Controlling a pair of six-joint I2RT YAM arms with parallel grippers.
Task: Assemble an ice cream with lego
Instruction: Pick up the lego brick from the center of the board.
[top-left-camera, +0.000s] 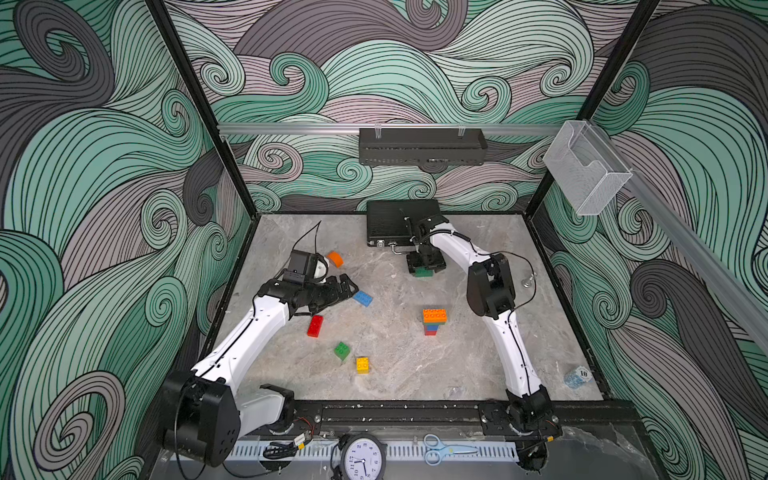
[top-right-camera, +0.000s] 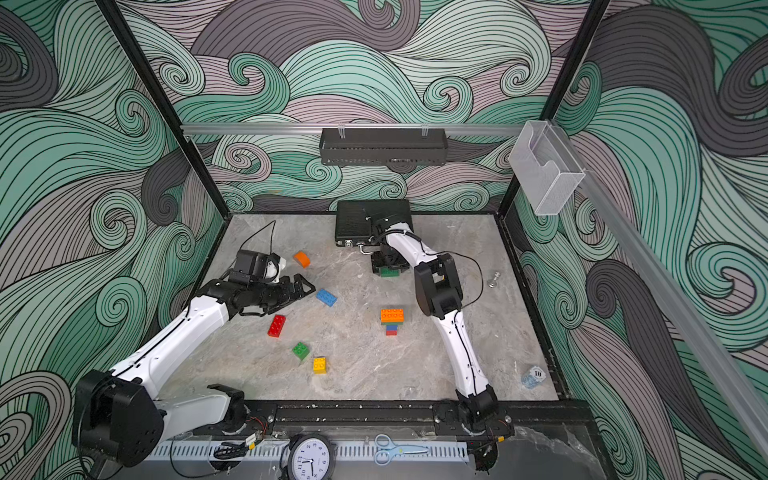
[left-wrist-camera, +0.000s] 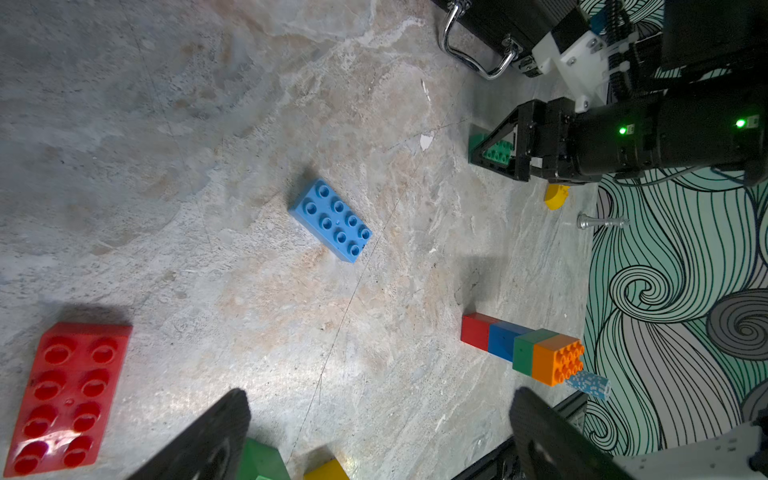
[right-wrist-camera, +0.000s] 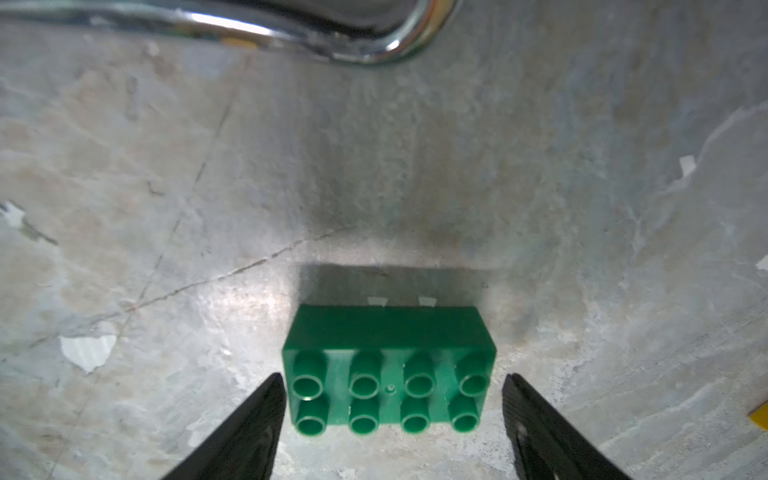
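Note:
My right gripper (right-wrist-camera: 392, 386) is open and straddles a green oblong lego brick (right-wrist-camera: 388, 370) lying studs up on the table; a narrow gap shows at one finger. In both top views this brick (top-left-camera: 423, 272) sits just before the briefcase, under the gripper (top-left-camera: 424, 266). A stack (top-left-camera: 434, 320) stands mid-table: orange on top, then green, blue, red. My left gripper (top-left-camera: 351, 286) is open and empty, beside a blue oblong brick (top-left-camera: 363, 298). Loose on the table lie a red oblong brick (top-left-camera: 315, 326), a green square (top-left-camera: 342, 350), a yellow square (top-left-camera: 362, 365) and an orange half-round (top-left-camera: 335, 258). A yellow half-round (left-wrist-camera: 556, 196) shows in the left wrist view.
The black briefcase (top-left-camera: 401, 222) lies at the back, its chrome handle (right-wrist-camera: 291, 29) close to the green brick. A small metal piece (top-left-camera: 528, 281) lies right of my right arm. A blue-and-white chip (top-left-camera: 577, 377) rests at the front right corner.

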